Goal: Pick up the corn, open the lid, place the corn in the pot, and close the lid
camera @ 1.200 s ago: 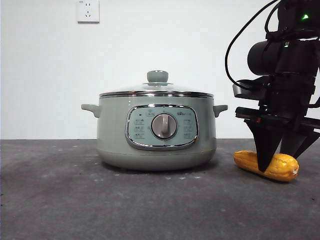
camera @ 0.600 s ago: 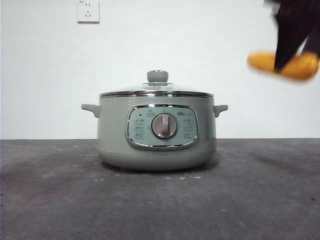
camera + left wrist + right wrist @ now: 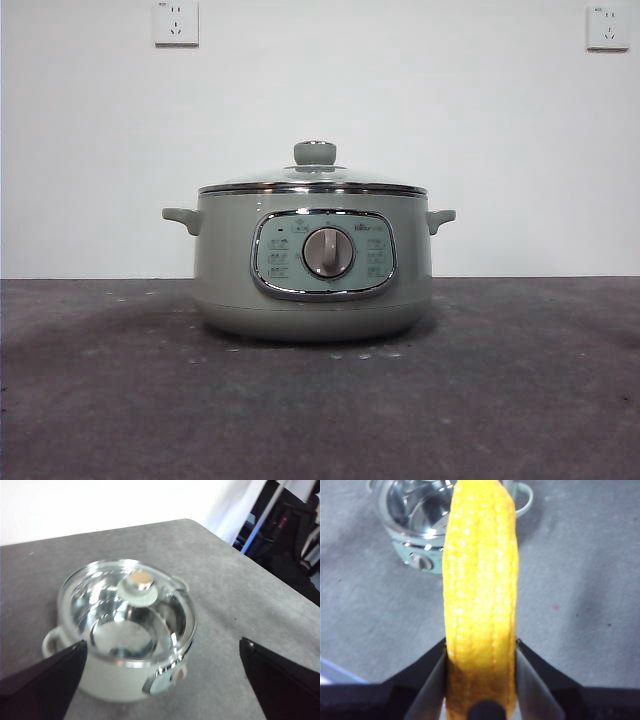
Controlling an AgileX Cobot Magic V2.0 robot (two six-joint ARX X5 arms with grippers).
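Gone from the front view is the dark arm that hung blurred at the upper right half a second ago with the yellow cob, which a second ago lay on the tabletop (image 3: 110, 400) right of the pot (image 3: 313, 262).

At upper left on the wall is a white socket (image 3: 176, 22). Mid-scene, the sage-green pot stands on the grey tabletop, its silver dial (image 3: 328, 252) facing the camera and a small handle on each side. The lid (image 3: 313, 184) sits closed on the pot, its green knob (image 3: 315, 153) upright on top. At far right, a second socket (image 3: 608, 27) shows on the wall.

From its wrist camera, the left gripper (image 3: 160, 680) hangs off to the side of the pot, higher than it, fingers (image 3: 45, 680) spread wide and grasping nothing; the glass lid and the steel inside of the pot show between them.

By the right wrist view, the right gripper (image 3: 480, 680) is high above the tabletop, its fingers (image 3: 427, 677) clenched on the lower part of the corn (image 3: 480, 590). Most of the cob juts out beyond the fingers. The pot lies well below and beyond it, lid on.
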